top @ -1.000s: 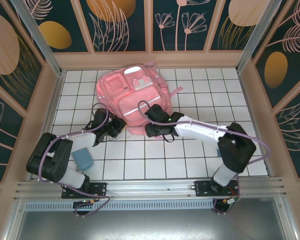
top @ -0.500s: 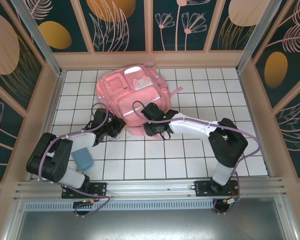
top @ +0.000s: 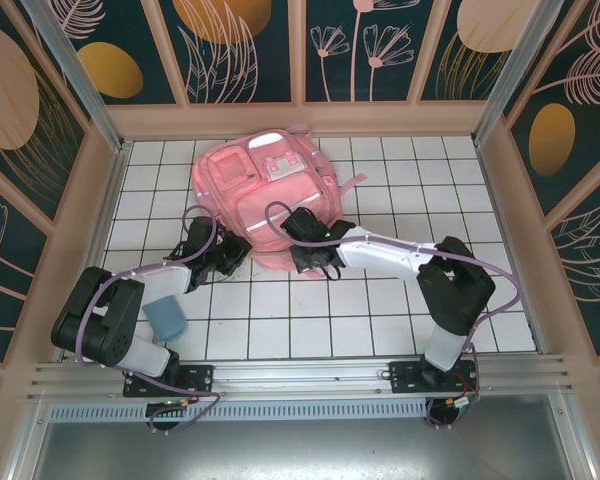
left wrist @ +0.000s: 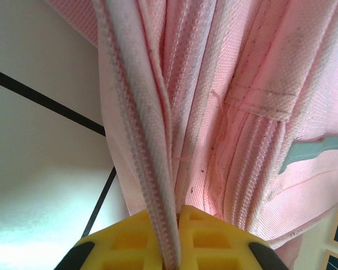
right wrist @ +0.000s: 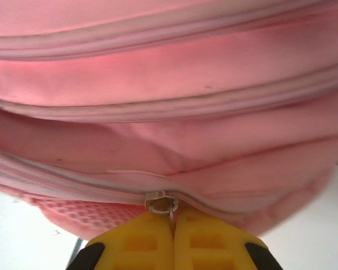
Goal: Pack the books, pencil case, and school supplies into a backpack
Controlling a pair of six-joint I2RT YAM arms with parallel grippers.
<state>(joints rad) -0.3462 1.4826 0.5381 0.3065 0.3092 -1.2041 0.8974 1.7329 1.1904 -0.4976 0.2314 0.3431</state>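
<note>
- Locate the backpack (top: 265,185) lying flat at the far middle of the tiled counter (top: 400,310), front pockets up, near edge toward the arms.
- Find the metal zipper pull (right wrist: 162,202) on the seam along that near edge.
- Confirm the right hand (right wrist: 173,228) pressed together on the pull, with the tab pinched between the yellow pads.
- Confirm the left hand (left wrist: 172,236) pinching a pink striped band (left wrist: 138,129) at the bag's near left side.
- Draw the pull along the seam line, never outward from it; a sideways tug probably jams the slider.
- Use the left pinch as the anchor and tension the fabric against the direction of travel.
- Move slowly: expect the soft cloth to bunch and the small tab to slip.
</note>
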